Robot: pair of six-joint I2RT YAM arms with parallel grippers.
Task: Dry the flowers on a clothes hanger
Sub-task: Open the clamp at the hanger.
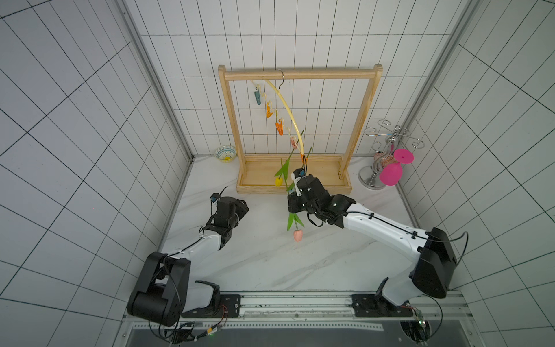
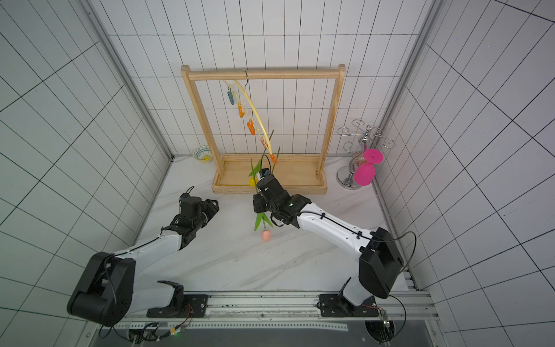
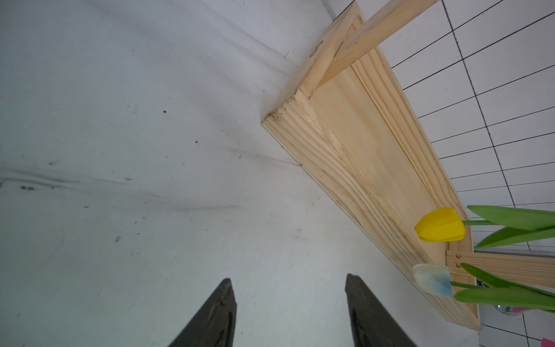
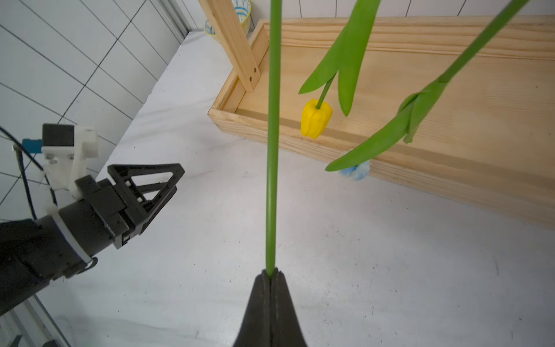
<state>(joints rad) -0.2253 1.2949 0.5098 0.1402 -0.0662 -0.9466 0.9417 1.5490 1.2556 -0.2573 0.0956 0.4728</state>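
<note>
Over by the wooden rack (image 1: 300, 74), my right pincer (image 4: 270, 274) is pinched tight on the stem (image 4: 271, 180) of the pink tulip (image 1: 297, 235), nothing else between the jaws. That tulip hangs head-down below the grip, low near the table (image 1: 270, 264). Its stem runs pretty much straight up from the fingers and out of the wrist view, so I can't tell where the cut end sits.

The hanger (image 1: 288, 109) dangles from the rack's top bar and slants down toward that arm. The yellow tulip (image 4: 316, 118) and the white-blue tulip (image 3: 432, 279) already hang head-down off its low end, though I can't quite make out which clips have them.

What the next move turns on, I reckon: the nearest empty-looking one is the orange clip (image 1: 279, 127), which lies up and to the left of the right pincer, further along the hanger. The stem's long axis is upright, so its top end needs lifting that way.

My left pincer (image 3: 288, 288) is about half open, holding nothing. It's over bare table, well apart from the hanger, so the right arm is clearly nearer.
</note>
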